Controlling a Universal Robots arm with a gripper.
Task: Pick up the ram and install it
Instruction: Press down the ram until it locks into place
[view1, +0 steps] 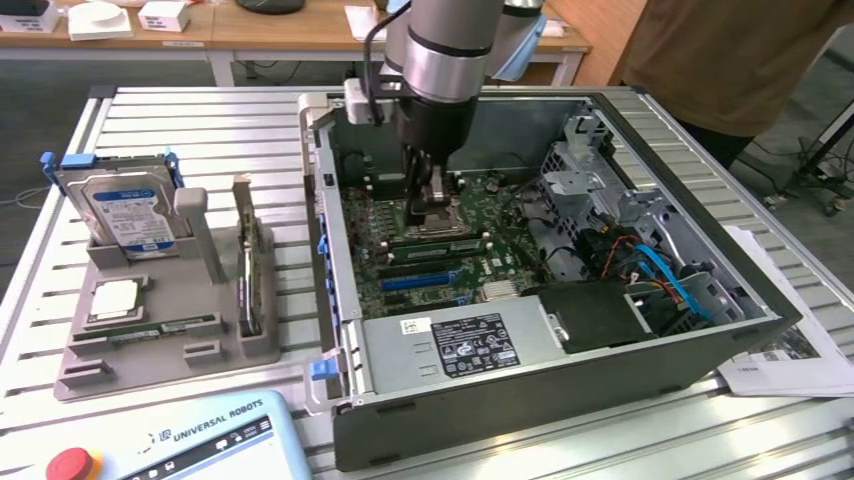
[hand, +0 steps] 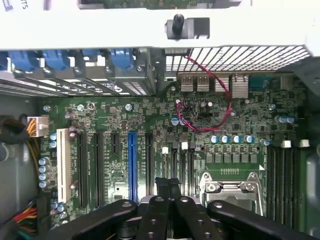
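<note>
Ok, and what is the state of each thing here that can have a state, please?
end effector, shut, empty, inside the computer case over the motherboard
computer case, open, its inside showing
ram, standing on its long edge in the grey tray, not picked up
hard drive, standing upright in the tray
processor chip, lying flat in the tray
</note>
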